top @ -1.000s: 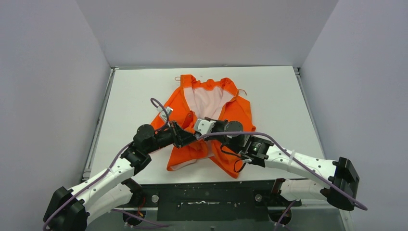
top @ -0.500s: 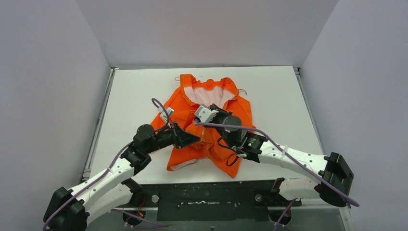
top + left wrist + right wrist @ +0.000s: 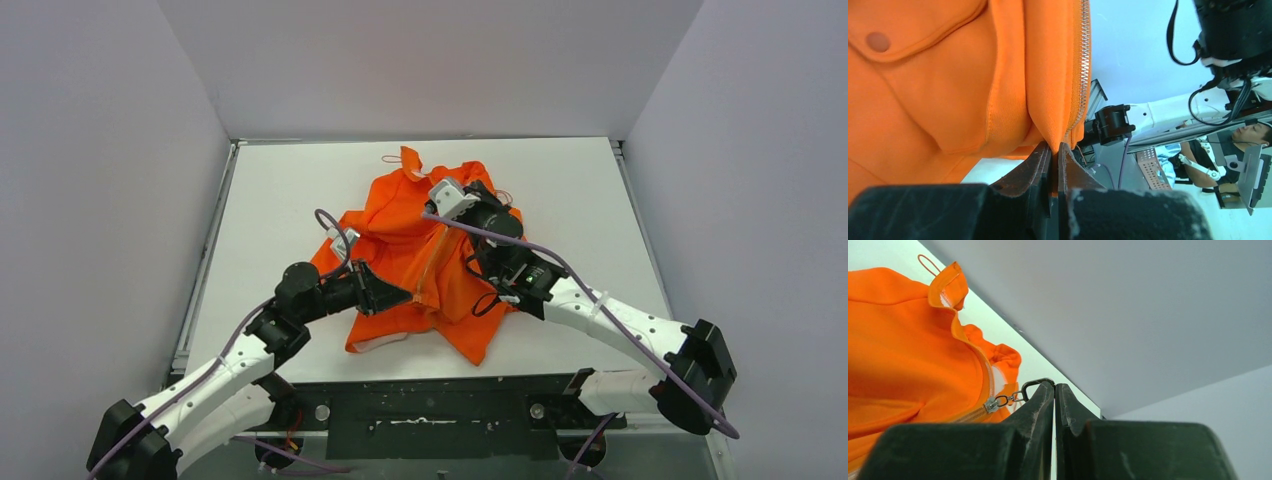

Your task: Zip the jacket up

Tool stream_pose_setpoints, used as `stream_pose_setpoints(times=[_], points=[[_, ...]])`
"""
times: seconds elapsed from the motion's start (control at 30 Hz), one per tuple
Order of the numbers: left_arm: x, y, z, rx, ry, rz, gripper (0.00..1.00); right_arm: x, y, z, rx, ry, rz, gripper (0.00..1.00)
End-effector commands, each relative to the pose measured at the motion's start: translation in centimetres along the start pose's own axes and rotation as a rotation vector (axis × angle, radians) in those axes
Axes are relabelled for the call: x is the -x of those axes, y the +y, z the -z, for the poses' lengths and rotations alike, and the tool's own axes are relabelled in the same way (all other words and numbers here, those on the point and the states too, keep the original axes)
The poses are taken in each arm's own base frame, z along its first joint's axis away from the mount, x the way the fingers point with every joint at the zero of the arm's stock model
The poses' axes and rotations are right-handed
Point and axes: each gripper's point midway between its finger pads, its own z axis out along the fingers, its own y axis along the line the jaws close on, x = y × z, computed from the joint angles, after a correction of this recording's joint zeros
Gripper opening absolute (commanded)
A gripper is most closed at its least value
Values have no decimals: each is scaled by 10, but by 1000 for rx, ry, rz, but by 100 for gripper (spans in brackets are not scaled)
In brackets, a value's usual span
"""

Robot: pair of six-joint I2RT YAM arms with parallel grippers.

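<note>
The orange jacket (image 3: 395, 245) lies crumpled mid-table, its front pulled together along the zipper (image 3: 433, 262). My left gripper (image 3: 408, 293) is shut on the jacket's bottom hem beside the zipper's lower end; in the left wrist view (image 3: 1054, 148) orange cloth is pinched between the jaws and the zipper teeth (image 3: 1082, 65) run upward. My right gripper (image 3: 446, 216) is near the jacket's upper chest. In the right wrist view (image 3: 1054, 386) it is shut on the dark zipper pull ring (image 3: 1034, 387), linked to the silver slider (image 3: 991, 404). The collar (image 3: 948, 286) stands beyond.
White table (image 3: 270, 200) enclosed by grey walls on three sides, with a raised rim at the left (image 3: 208, 250) and right (image 3: 640, 230). A black metal rail (image 3: 430, 405) with the arm bases runs along the near edge. The right arm (image 3: 1173, 112) crosses the left wrist view.
My right gripper has moved toward the far side, drawing the zipper pull up the jacket. The pale lining seen earlier is now covered by orange front. The left gripper has kept its hold.
</note>
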Motion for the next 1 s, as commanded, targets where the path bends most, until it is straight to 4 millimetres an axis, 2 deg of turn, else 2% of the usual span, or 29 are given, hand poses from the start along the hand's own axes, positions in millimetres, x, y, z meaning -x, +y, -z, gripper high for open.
stream_pose_setpoints(times=[0.0, 0.4, 0.57, 0.73, 0.97], points=[[-20, 10, 7, 40, 69, 13, 0, 22, -105, 5, -317, -13, -91, 0], [-41, 50, 14, 190, 77, 115, 0, 4, -188, -2, -449, 31, -90, 0], [-43, 64, 20, 259, 57, 146, 0, -17, -223, -9, -506, 75, -97, 0], [-39, 68, 24, 298, 22, 148, 0, -38, -256, -16, -547, 108, -114, 0], [-39, 73, 29, 338, 10, 155, 0, -86, -295, -24, -604, 199, -137, 0]])
